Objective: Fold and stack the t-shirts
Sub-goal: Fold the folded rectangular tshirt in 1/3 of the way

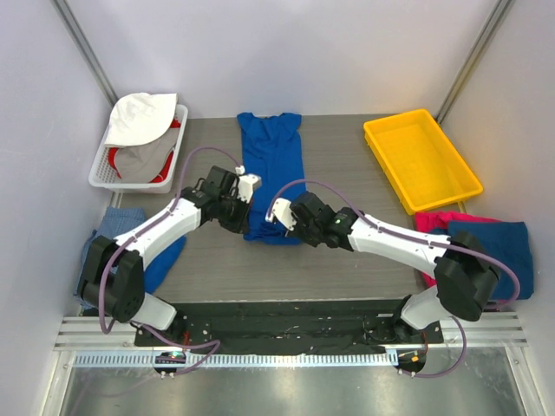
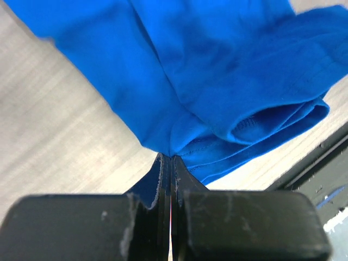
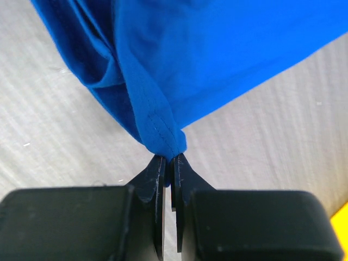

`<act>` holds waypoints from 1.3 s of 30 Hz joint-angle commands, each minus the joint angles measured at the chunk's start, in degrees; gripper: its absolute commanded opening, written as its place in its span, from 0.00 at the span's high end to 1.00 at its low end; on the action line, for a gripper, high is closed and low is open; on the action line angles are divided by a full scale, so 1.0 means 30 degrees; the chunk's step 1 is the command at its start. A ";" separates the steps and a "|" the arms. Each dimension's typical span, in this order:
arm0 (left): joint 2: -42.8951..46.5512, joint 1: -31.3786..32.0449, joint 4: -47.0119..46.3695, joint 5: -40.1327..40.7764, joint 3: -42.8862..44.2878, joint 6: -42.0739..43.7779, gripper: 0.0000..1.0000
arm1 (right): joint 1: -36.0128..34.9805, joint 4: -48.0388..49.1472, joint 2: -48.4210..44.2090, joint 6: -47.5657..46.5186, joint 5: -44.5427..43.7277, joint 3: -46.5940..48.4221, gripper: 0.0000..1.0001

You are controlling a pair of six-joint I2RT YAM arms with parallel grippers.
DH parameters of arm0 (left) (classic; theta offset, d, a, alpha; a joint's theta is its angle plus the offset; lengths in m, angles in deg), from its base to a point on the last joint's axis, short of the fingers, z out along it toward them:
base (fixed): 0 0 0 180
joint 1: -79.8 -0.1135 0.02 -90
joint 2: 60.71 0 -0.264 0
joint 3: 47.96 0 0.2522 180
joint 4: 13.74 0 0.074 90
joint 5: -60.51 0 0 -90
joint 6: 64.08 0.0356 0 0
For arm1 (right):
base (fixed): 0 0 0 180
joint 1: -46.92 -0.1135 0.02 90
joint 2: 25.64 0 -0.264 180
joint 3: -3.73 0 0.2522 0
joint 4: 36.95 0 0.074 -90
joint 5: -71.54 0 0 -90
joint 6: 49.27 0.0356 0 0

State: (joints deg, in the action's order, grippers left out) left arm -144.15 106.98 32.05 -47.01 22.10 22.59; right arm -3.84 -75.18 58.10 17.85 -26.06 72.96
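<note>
Tightly, left gripper (image 2: 169, 159) and right gripper (image 3: 168, 159) pinch soft blue t-shirt (image 1: 270, 156).

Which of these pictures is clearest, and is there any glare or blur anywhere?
Top external view: even light, soft shadows, a dull sheen on the metal sill. Left wrist view: the blue t-shirt shows crisp hem stitching by the left claw; the table beyond looks softer. Right wrist view: stitching sharp at the right claw.

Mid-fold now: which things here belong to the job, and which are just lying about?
Job: blue t-shirt, pinched by left gripper and right gripper.
Lying about, seemingly: pink shirt and dark blue shirt at right; blue garments at left; yellow tray; white basket of white, grey and red cloth.
</note>
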 commanded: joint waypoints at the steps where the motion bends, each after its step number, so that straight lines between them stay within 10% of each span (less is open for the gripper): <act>1: -0.0952 -0.0329 -0.0774 0.0361 0.1741 0.0495 1.00 | 0.0747 0.0363 0.0938 -0.0929 -0.0457 0.1521 0.99; 39: -0.9833 -0.2965 -0.1829 0.0916 1.0385 0.1755 1.00 | 0.4704 0.0744 1.1049 -0.3508 -0.0134 1.2010 0.99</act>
State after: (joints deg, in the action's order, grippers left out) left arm -173.11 99.50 28.03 -45.55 50.38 26.65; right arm 10.26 -73.22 90.85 7.97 -25.90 105.85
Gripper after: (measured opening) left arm 0.012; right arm 0.111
